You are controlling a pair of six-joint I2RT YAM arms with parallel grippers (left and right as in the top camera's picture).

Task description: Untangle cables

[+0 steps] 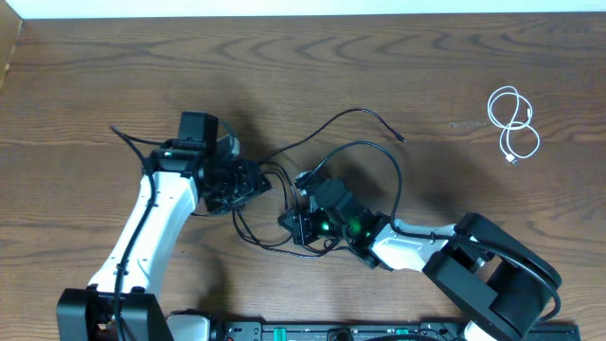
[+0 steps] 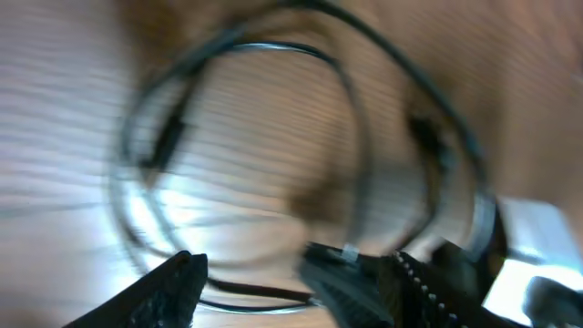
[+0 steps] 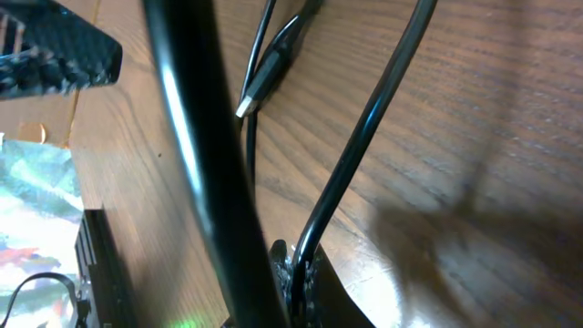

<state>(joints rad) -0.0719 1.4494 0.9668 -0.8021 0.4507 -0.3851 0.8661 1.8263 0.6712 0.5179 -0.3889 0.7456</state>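
Black cables (image 1: 365, 147) lie looped and crossed in the table's middle, one plug end (image 1: 401, 139) pointing right. A short white cable (image 1: 512, 124) sits coiled apart at the far right. My left gripper (image 1: 248, 183) is at the tangle's left side. In the blurred left wrist view it (image 2: 260, 284) stands open, and a thin black cable (image 2: 255, 293) runs loose between its fingers. My right gripper (image 1: 298, 225) is at the tangle's lower edge. In the right wrist view it (image 3: 303, 273) is shut on a black cable (image 3: 364, 128) that rises away from the jaws.
A black cable (image 3: 191, 137), looming thick close to the lens, crosses the right wrist view, with a plug (image 3: 261, 84) behind it. A dark rail (image 1: 312, 332) runs along the table's front edge. The table's far edge (image 1: 303, 13) is at the top.
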